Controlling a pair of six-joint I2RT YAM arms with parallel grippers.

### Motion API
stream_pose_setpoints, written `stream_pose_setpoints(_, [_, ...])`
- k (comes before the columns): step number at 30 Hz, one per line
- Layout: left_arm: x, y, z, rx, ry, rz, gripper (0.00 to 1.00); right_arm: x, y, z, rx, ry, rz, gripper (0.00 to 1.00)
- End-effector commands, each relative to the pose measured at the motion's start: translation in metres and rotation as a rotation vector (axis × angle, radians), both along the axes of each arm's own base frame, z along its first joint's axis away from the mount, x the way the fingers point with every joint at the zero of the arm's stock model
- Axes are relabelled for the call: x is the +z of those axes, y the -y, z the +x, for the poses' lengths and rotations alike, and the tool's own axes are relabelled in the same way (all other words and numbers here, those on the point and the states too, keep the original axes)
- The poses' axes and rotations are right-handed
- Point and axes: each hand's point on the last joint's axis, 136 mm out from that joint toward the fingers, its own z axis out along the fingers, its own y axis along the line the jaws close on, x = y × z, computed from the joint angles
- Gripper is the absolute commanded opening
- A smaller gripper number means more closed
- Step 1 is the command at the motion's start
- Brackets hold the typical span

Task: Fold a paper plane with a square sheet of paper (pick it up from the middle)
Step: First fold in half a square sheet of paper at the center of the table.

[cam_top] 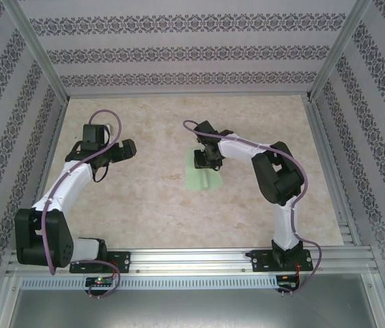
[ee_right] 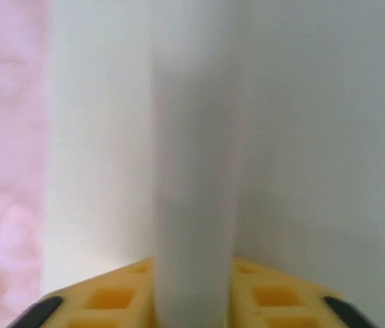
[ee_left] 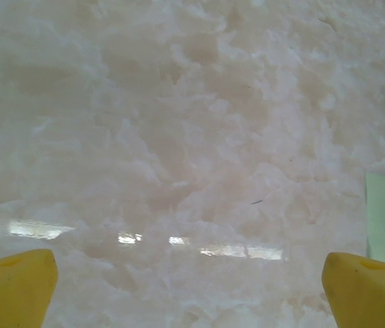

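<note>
Pinching the limp, light square sheet of paper point(ee_right: 302, 137) mid-ridge, right gripper point(ee_right: 192, 301) clamps it — left gripper point(ee_left: 192, 290) gapes empty.

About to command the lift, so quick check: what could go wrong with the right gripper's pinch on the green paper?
1. The right gripper pinches only a narrow raised ridge of the sheet of paper; it might slip free or crease off-centre on lifting.
2. The left gripper hangs open off to the sheet's left, holding nothing, so the sheet may drag across the table.
</note>
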Motion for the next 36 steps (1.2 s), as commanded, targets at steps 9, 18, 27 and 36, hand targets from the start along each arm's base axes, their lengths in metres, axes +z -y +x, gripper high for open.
stream_pose_setpoints(9, [-0.013, 0.089, 0.004, -0.206, -0.036, -0.255, 0.87, 0.071, -0.091, -0.018, 0.08, -0.092, 0.707, 0.2])
stream_pose_setpoints(18, [-0.036, 0.133, 0.003, -0.245, -0.063, -0.264, 0.85, 0.067, -0.073, -0.013, 0.028, -0.121, 0.798, 0.23])
stream_pose_setpoints(27, [-0.058, 0.163, -0.004, -0.289, -0.114, -0.258, 0.76, 0.015, -0.027, -0.017, 0.008, -0.084, 0.388, 0.41])
stream_pose_setpoints(36, [-0.074, 0.177, -0.022, -0.287, -0.159, -0.366, 0.76, 0.02, -0.011, -0.014, 0.017, -0.029, 0.296, 0.59])
